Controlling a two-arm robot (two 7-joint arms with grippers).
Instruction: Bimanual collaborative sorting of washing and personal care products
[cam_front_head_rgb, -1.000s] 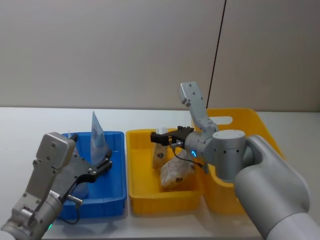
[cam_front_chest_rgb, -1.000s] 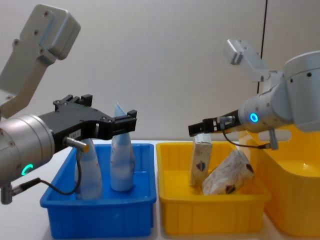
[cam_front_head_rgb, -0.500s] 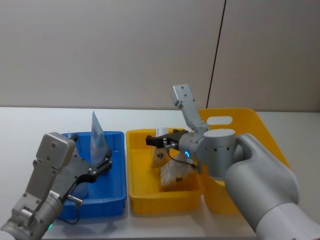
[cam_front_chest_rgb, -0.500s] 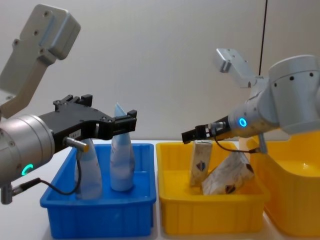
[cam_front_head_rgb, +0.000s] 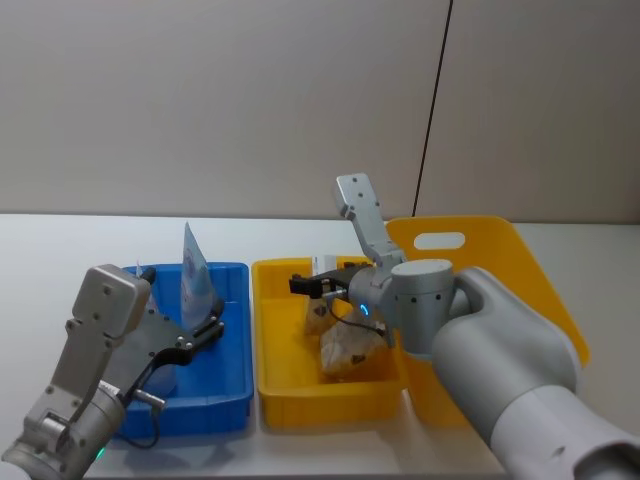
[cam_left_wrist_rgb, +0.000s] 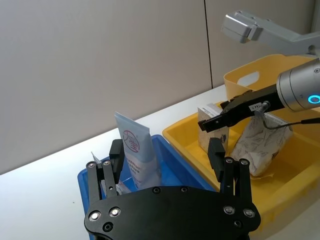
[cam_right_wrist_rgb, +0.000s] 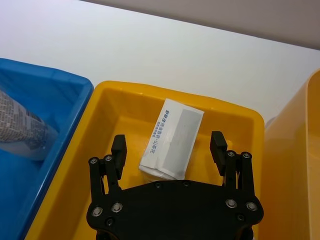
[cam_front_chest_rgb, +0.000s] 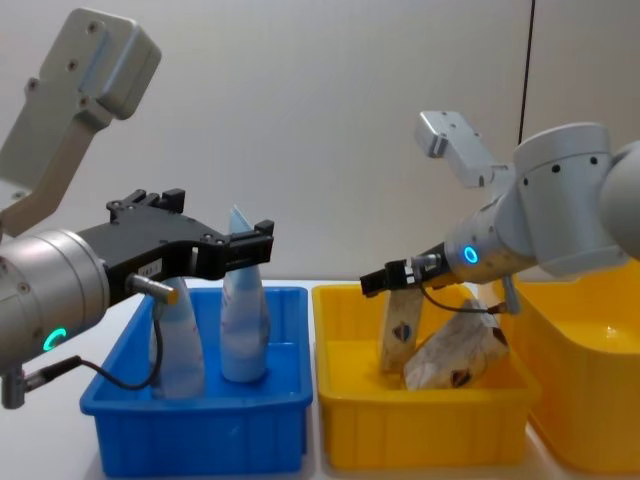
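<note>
While the sort is under way, yellow bin (cam_front_chest_rgb: 420, 440): a carton (cam_front_chest_rgb: 400, 325) and a crumpled cream pack (cam_front_chest_rgb: 455, 355) are lodged here, touching.
Blue bin (cam_front_chest_rgb: 200, 445): two tubes (cam_front_chest_rgb: 243, 320) are stood crimped ends up, so kinds are not mixed.
Left gripper (cam_left_wrist_rgb: 166, 149): held spread just beside the tubes, nothing pinched.
Right gripper (cam_right_wrist_rgb: 168, 141): spread over the carton's top, apparently for grasp or release.
Carton: stood upright, ungripped.

R pincer (cam_front_chest_rgb: 372, 283) shifted left, over carton (cam_front_chest_rgb: 399, 333).
</note>
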